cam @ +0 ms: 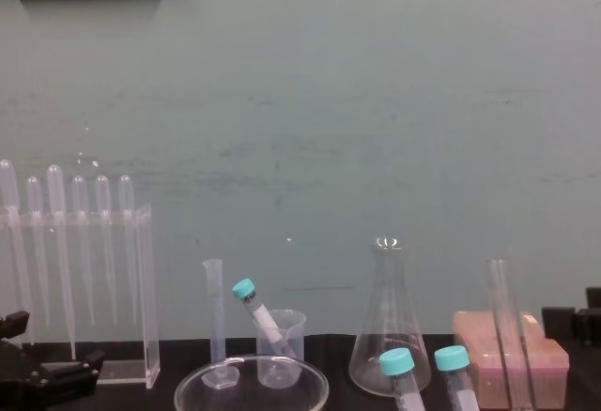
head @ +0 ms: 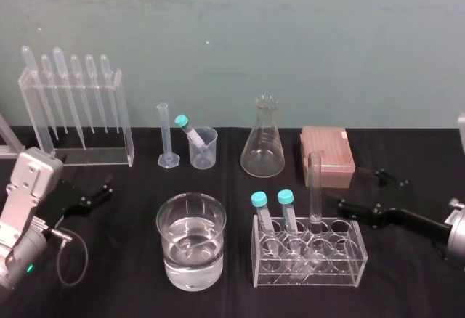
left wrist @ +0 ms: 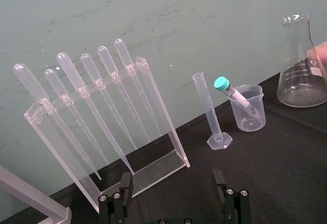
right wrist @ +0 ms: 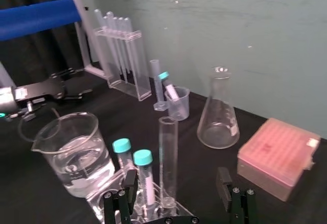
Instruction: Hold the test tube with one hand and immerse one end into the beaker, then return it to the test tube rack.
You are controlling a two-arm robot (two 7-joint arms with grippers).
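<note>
The black bench [head: 116,296] is carrying all the glassware. Its near edge is lying outside the head view.

At the back left, a clear stand [head: 125,125] is holding six pipettes [head: 76,93] upright. In the chest view its leftmost pipette is being cut by the frame edge.

The left tool [head: 102,191] is resting low over the bench at the left, well apart from the beaker. Its fingers are standing wide and holding nothing. The right tool [head: 361,189] is sitting at the right, near the rack, with its fingers also spread wide and empty. In the chest view both tools are showing as dark shapes at the lower corners, too cropped to read.

The beaker [head: 191,242] is standing front centre with clear liquid in it. The chest view is catching its rim and cutting off the rest.

A conical flask [head: 263,144] is standing behind the rack, and a pink box [head: 328,157] is lying just to the flask's right.

The clear rack [head: 309,260] is standing to the right of the beaker. The tube [head: 314,187] is standing upright in it, third from the left. Its foot is hard to separate from the rack's glare. Two teal-capped tubes [head: 260,213] are filling the holes beside it.

A cylinder [head: 166,136] and a small cup [head: 203,149] are standing at the back centre, and another capped tube is leaning in the cup.
</note>
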